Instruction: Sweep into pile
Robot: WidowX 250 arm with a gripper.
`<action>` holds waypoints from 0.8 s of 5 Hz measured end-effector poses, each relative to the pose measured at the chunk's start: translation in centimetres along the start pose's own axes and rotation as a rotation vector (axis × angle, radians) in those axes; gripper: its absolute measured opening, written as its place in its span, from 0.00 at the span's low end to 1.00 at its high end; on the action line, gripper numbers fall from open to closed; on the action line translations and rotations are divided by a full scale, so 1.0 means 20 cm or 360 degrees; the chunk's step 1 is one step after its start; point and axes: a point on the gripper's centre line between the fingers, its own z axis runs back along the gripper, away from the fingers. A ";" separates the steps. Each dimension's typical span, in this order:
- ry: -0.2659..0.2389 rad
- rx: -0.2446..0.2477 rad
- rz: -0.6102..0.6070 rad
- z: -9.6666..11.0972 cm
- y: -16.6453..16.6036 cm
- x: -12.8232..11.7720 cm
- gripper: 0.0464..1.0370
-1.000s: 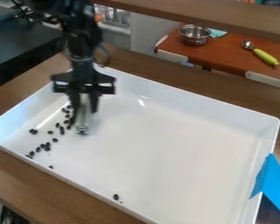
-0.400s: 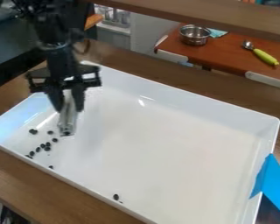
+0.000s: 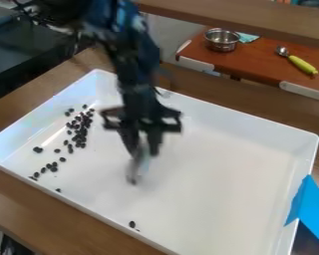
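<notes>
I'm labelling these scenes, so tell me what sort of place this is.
Probably a robot test bench: a black robot arm over a white tray of dark beans, blue tape at its rim, and a metal pot on a counter behind.

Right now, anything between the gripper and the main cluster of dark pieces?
Nothing visible in the way: only bare floor of the white tray lies between the gripper, with its held tool, and the cluster.
</notes>
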 end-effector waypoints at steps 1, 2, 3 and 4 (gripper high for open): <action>-0.0012 0.0041 -0.0114 -0.10 -0.19 -0.09 0.33; -0.0033 0.0027 -0.0176 -0.12 -0.31 -0.16 0.33; -0.0017 0.0016 -0.0248 -0.12 -0.35 -0.24 0.33; -0.0006 0.0013 -0.0300 -0.07 -0.31 -0.31 0.33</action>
